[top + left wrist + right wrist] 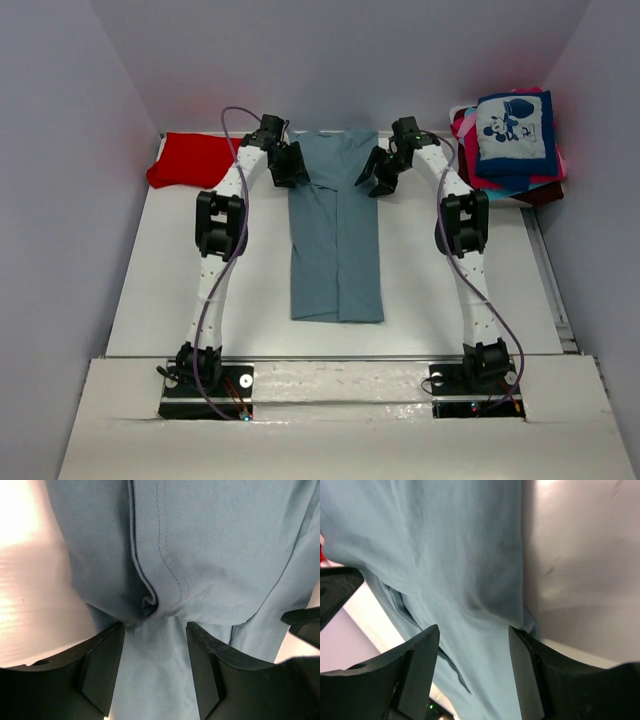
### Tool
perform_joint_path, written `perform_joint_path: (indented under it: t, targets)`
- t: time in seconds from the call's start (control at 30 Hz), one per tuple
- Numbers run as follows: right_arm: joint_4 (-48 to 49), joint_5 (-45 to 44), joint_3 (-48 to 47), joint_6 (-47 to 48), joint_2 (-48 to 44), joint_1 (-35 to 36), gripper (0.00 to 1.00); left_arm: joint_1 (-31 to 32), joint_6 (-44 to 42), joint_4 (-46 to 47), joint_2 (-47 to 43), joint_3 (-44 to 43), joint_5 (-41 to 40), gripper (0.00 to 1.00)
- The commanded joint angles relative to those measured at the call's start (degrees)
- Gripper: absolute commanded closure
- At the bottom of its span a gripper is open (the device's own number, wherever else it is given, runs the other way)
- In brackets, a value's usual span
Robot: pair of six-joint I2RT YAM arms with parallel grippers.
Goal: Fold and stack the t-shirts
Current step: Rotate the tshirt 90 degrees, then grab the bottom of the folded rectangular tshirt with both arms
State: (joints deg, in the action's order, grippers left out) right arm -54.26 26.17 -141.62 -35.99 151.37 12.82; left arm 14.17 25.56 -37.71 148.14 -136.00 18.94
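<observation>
Left fingers (102, 667) and right fingers (420, 672) both stand apart, gripping nothing; we hang over the grey-blue t-shirt's (335, 240) far end on the table (170, 280).

**Backdrop check**

White table (170, 280) boxed in on three sides by plain pale grey-lavender walls: back wall (340, 60), left wall (60, 200), right wall (600, 230). An off-white board (340, 430) spans the near edge, with a metal strip (340, 357) at the joint. A rail (550, 290) runs along the table's right side. Light is even. The left wrist view shows a glare patch (20, 515) on the tabletop.
</observation>
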Motion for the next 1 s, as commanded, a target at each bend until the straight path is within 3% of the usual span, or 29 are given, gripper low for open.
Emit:
perform_joint_path:
  t: [0.0, 0.33, 0.57, 0.7, 0.97]
  targets:
    - [5.56, 1.77, 1.68, 3.20, -1.07, -0.51, 0.33, 0.33, -0.34, 4.04, -0.81, 2.40, -1.97, 0.31]
    - [4.96, 5.38, 10.57, 8.56, -11.79, 0.63, 0.30, 0.33, -0.25, 5.37, -11.63, 8.65, -5.93, 0.27]
    - [3.55, 3.45, 21.19, 7.69, -25.32, 0.63, 0.30, 1.38, 0.80, 2.65, -25.51, 19.80, -11.20, 0.27]
    - [4.60, 3.18, 35.07, 6.46, -34.54, 0.63, 0.30, 2.00, 2.30, 3.44, -37.01, 37.36, -8.66, 0.27]
    - [12.77, 5.47, 71.87, 4.18, -52.91, 1.16, 0.30, 5.86, 7.39, 9.85, -54.25, 72.67, -2.16, 0.27]
